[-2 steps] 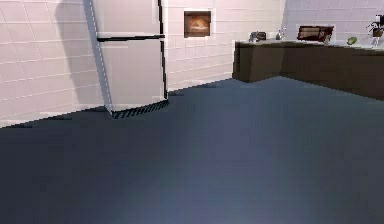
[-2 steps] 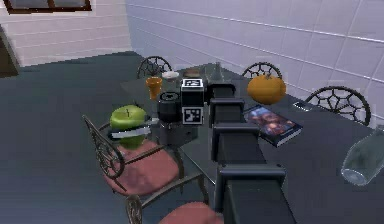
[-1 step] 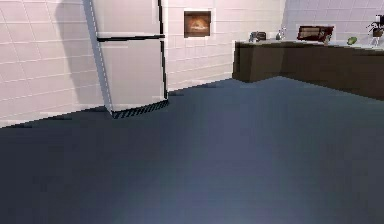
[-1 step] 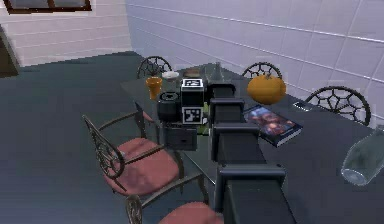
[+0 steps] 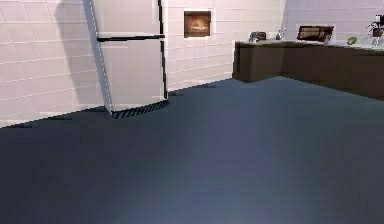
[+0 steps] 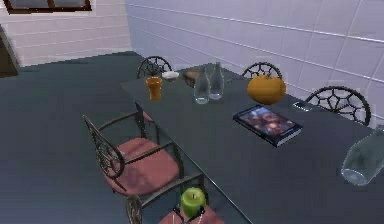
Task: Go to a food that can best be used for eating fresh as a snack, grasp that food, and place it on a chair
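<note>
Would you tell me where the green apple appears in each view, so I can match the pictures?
Forward view: fridge and counter ahead; small green blob on the counter, unidentifiable.
Arm side view: green apple at bottom centre, by the table edge.
Shared landmark: the dark floor.

Bare floor (image 5: 200, 160) is seen ahead. There is a fridge (image 5: 130, 60) at eleven o'clock and a counter (image 5: 300, 65) at two o'clock.
</note>
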